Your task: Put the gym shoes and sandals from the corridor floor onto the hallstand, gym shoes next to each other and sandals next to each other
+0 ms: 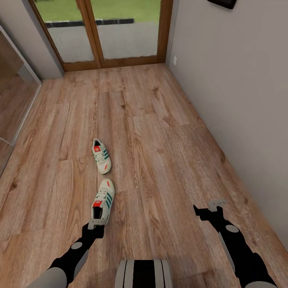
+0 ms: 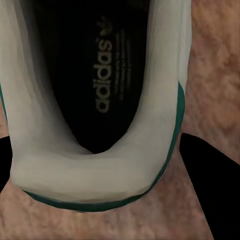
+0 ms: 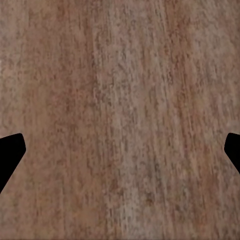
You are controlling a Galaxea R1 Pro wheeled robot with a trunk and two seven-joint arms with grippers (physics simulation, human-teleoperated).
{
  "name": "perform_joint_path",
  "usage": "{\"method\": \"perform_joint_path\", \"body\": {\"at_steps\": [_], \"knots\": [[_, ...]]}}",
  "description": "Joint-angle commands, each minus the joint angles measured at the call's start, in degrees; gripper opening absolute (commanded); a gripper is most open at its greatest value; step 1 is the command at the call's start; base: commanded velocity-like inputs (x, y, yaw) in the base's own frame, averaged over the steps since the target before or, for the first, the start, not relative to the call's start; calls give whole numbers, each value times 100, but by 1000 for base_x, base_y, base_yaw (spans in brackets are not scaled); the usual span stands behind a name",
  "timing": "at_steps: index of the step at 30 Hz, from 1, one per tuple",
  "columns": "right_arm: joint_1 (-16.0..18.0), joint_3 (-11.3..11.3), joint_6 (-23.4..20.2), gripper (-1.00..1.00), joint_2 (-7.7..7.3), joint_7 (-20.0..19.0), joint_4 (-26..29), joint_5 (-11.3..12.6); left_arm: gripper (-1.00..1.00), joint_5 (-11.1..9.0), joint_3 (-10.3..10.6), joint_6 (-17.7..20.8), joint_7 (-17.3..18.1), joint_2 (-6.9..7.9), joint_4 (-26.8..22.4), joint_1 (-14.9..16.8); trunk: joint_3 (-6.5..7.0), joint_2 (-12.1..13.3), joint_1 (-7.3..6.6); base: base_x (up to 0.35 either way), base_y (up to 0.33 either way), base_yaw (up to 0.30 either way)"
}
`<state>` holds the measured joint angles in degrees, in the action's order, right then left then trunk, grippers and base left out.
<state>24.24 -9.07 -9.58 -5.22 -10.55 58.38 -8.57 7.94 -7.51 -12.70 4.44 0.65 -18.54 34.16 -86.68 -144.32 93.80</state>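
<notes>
Head view: two white lace-up gym shoes with green side stripes lie toe to toe on the light brown wood-plank corridor floor (image 1: 168,132), the near shoe (image 1: 103,201) just ahead of your left gripper (image 1: 96,224), the far shoe (image 1: 101,156) beyond. Left wrist view: heel (image 2: 95,170) sits between the spread fingers (image 2: 210,190), not clamped. Your right gripper (image 1: 208,210) hovers open over bare planks.

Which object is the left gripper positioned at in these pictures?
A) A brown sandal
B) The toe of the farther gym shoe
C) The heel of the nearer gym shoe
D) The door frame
C: in the head view the left gripper sits at the heel of the nearer gym shoe, and the left wrist view shows that heel between the fingers.
</notes>
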Motion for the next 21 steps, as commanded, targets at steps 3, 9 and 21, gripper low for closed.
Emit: {"method": "perform_joint_path", "body": {"at_steps": [3, 9, 21], "knots": [[1, -16, -26, 100, 3, -44, 3, -59, -100, 67, -43, -22, 31, -3, 7, 3, -3, -1, -1, 0, 0, 0], [1, -16, -26, 100, 3, -44, -2, -57, -100, 71, -40, -22, 31, -3, 1, 3, -3, -1, -1, 0, 0, 0], [1, -16, -18, 100, -3, -50, -30, -57, -100, 76, -40, -22, 31, -3, -8, 3, 85, 4, -11, 0, 0, 0]]}}
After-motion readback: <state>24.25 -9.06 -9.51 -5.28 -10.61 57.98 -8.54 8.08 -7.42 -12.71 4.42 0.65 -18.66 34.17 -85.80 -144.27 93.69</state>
